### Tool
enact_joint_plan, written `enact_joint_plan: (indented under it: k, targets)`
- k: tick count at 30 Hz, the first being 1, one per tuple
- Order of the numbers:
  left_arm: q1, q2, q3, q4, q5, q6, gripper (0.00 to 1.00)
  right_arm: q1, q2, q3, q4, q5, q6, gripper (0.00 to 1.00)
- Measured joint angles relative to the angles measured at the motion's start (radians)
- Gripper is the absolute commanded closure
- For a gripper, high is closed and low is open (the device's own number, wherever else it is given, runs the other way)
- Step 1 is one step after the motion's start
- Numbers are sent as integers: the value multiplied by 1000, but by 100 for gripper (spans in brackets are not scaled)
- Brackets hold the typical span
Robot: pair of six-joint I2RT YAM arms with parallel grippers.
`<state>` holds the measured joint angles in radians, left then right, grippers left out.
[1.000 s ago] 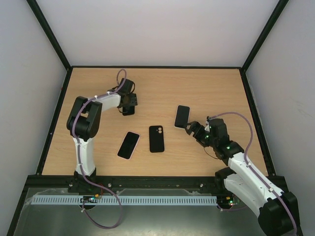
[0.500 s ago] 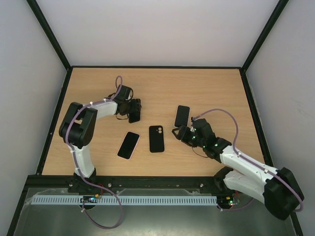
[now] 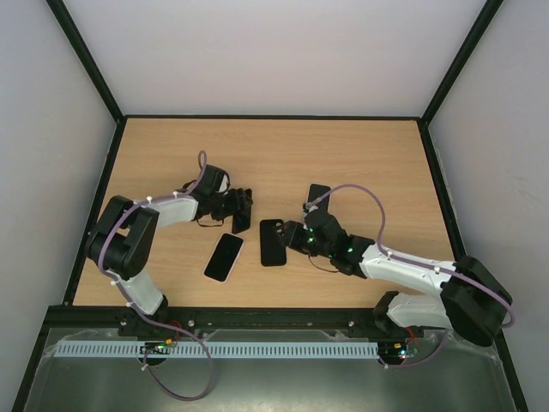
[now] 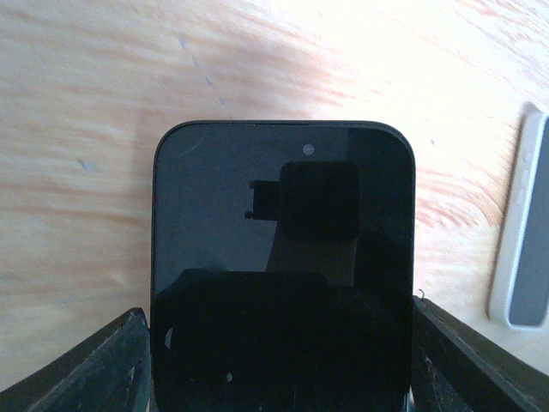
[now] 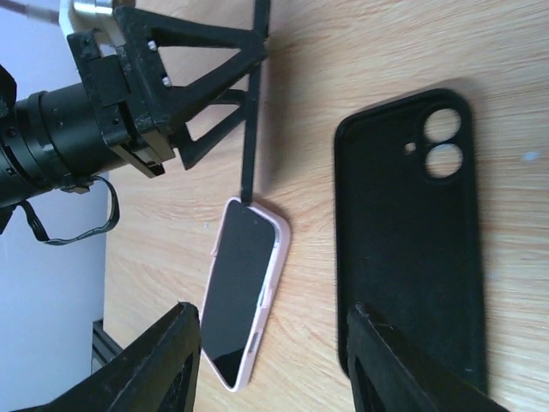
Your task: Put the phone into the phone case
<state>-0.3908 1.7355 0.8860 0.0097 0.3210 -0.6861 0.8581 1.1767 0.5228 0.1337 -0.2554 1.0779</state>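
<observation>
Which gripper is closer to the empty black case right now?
Right. The right gripper hovers at the right edge of the black case; the left gripper sits off its upper left, holding a black phone.

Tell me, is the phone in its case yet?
Not yet. Done: the left gripper grips the black phone by its sides. In hand: the open right gripper hovers at the black case, which lies empty on the table. Left: fitting the phone into that case.

Glossy phone (image 4: 283, 257); matt case (image 5: 412, 249)
</observation>
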Motion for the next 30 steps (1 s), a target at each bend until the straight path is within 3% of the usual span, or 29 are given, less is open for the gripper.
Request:
enact_joint_plan:
  k: [8, 22, 30]
  targets:
    - [-71, -119, -107, 50, 48, -77, 49, 99, 154, 71, 84, 39, 16, 59]
    - [-143, -168, -193, 128, 57, -170, 49, 123, 298, 105, 159, 79, 49, 70]
    - [-150, -180, -198, 142, 56, -183, 49, 124, 334, 113, 176, 78, 62, 94]
